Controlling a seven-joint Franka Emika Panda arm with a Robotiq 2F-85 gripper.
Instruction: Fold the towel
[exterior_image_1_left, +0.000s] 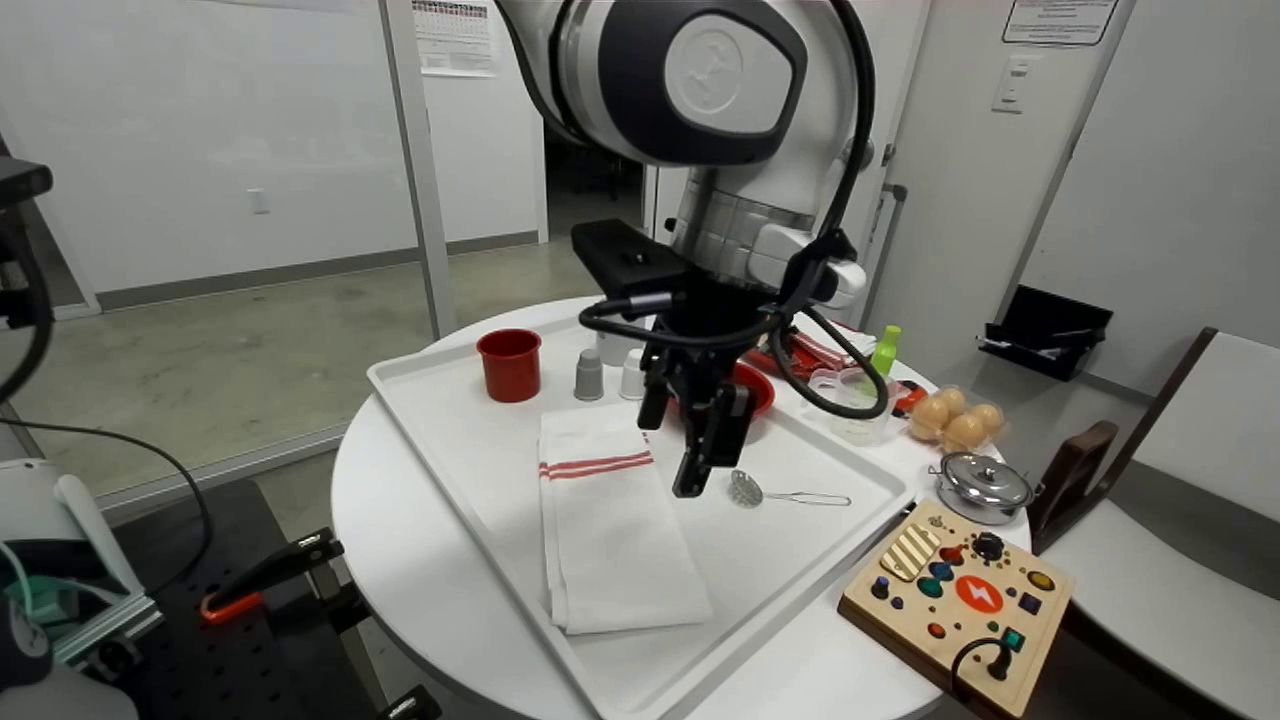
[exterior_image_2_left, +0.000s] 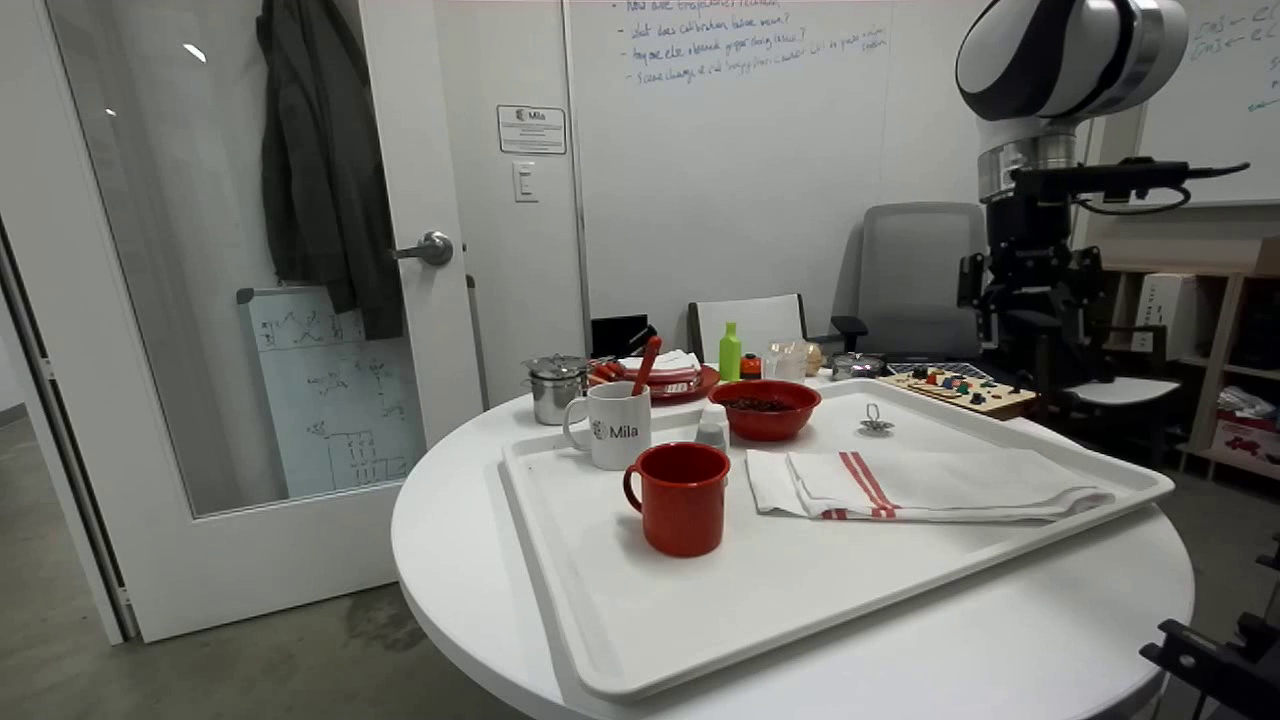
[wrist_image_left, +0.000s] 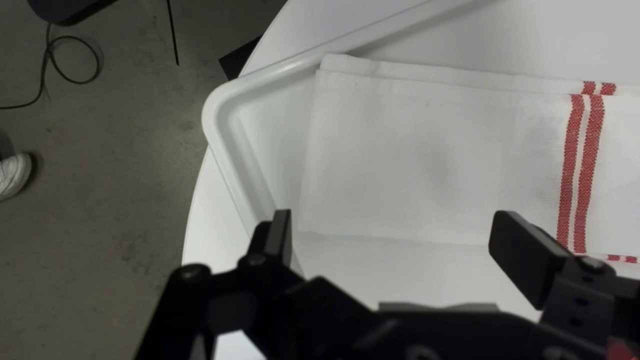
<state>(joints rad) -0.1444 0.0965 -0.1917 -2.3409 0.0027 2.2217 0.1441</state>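
My tool (wrist_image_left: 392, 222) is spread wide, empty, above the tray (exterior_image_1_left: 800, 560). Towel (wrist_image_left: 450, 160) lies below; I read its long axis as roughly along the gap.

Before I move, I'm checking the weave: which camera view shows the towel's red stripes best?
The wrist view: the red stripes on the towel appear largest there, with woven texture showing. Both exterior views show them crossing the towel, smaller, texture too fine to tell.

chunky white arm (exterior_image_2_left: 1070, 70) with charcoal patches (exterior_image_1_left: 637, 90), faint logo (exterior_image_1_left: 706, 70) on its oval cap (exterior_image_1_left: 755, 85), silvery collar (exterior_image_1_left: 735, 228) just above the black hand (wrist_image_left: 395, 227), blocky fingers (wrist_image_left: 525, 257) with screws (wrist_image_left: 593, 264), fat black cable (exterior_image_1_left: 868, 90) looping beside it
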